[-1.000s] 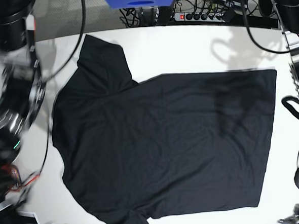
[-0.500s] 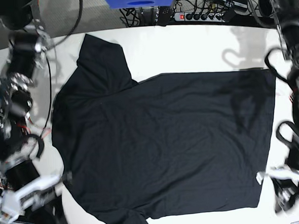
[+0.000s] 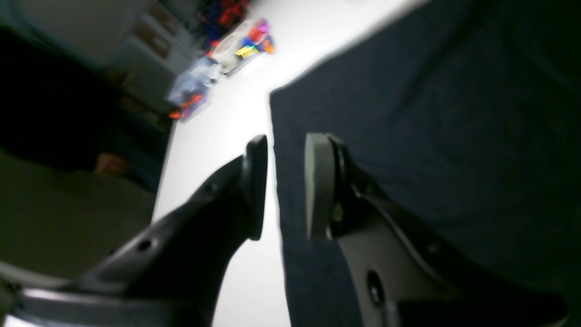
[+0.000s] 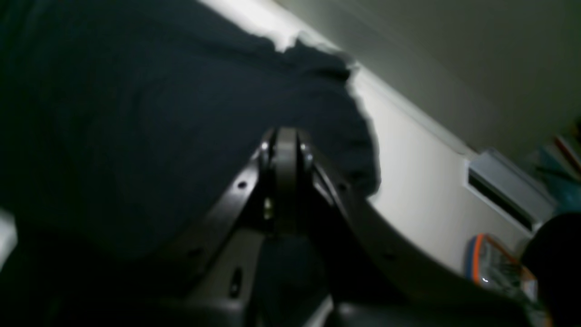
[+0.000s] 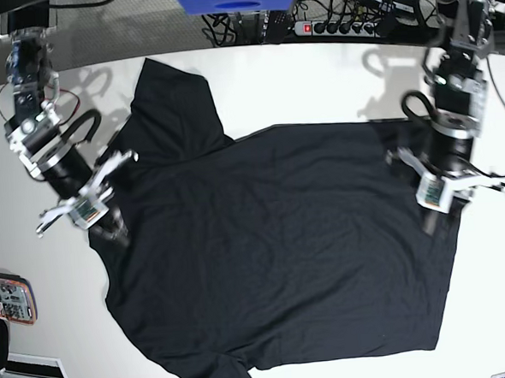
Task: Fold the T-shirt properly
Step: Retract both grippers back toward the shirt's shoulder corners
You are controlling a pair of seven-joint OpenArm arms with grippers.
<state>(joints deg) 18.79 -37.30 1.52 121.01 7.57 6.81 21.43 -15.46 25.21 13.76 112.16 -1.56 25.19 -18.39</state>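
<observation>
Two grippers poised over T-shirt (image 5: 282, 247), spread flat and unfolded on white table (image 5: 315, 82); approach step, no fold begun.
Left gripper (image 3: 283, 186): released, straddling hem edge near corner; next, likely lower and pinch. Right gripper (image 4: 286, 177): clenched, empty, above collar side; needs opening first. Base view alone gives whole layout; wrist views alone give jaw state.

Robotics lab: white worktable (image 5: 315, 82), power strip (image 5: 337, 26) with tangled cables behind, two mounted arms.
</observation>
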